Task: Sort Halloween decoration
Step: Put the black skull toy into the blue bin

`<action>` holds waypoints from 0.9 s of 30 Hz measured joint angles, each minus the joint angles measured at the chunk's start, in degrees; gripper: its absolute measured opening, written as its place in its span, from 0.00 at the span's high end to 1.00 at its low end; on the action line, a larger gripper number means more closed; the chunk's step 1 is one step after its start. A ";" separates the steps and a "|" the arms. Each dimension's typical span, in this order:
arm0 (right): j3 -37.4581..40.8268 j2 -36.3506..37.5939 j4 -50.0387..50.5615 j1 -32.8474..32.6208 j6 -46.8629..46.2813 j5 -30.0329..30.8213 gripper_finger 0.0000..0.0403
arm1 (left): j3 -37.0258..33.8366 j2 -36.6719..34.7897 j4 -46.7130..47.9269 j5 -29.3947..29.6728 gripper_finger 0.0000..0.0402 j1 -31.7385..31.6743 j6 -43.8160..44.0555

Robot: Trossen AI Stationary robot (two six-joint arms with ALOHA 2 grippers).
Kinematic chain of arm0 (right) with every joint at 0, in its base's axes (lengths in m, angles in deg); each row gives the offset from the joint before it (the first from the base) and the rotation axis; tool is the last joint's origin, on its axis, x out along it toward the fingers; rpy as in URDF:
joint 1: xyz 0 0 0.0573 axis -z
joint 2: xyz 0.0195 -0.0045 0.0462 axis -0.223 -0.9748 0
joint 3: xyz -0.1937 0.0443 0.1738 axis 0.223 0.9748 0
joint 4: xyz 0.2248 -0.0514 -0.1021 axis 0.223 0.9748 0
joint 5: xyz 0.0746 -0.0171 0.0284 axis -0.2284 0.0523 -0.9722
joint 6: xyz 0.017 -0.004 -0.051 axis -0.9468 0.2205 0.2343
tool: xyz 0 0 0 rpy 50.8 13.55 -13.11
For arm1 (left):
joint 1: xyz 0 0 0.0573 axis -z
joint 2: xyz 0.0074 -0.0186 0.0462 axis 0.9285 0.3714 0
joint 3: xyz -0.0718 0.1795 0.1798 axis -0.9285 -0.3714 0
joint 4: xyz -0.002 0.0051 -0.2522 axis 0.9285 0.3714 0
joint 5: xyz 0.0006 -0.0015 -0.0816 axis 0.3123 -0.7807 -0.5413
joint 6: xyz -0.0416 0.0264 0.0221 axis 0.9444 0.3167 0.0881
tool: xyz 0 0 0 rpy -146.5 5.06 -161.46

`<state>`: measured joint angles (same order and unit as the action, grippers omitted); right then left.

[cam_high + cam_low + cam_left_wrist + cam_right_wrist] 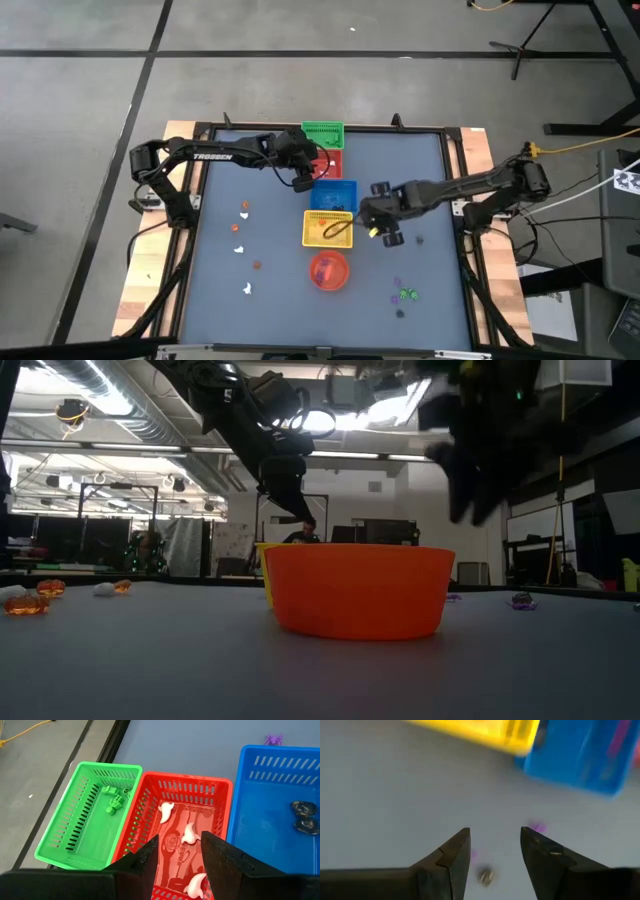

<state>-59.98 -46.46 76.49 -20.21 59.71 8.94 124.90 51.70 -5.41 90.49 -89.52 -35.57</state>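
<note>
A row of square plastic lattice baskets sits along the middle of the grey-blue table point(220, 290): a green basket point(322, 133) at the far edge, then a red basket point(210, 795), a blue basket point(335, 195) and a yellow basket point(328, 228). A round red-orange plastic bowl point(358, 590) stands just beside the yellow one, nearest the front.

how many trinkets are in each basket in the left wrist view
green basket: 3 green trinkets
red basket: 3 white ghosts
blue basket: 2 dark trinkets
total: 8
</note>
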 joint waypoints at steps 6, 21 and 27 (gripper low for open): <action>7.09 0.00 0.83 7.31 -0.05 -6.24 0.58 | 0.00 0.00 0.00 0.00 0.67 -0.02 1.31; 15.79 0.00 -3.46 15.64 0.45 -10.82 0.58 | 0.00 0.00 0.00 0.00 0.67 0.00 1.34; 18.84 0.00 -7.69 15.61 0.43 -10.24 0.58 | 0.00 0.00 -0.01 0.00 0.67 0.00 1.35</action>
<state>-41.14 -46.46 68.80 -4.59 60.14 -1.29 124.90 51.70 -5.42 90.49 -89.52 -34.22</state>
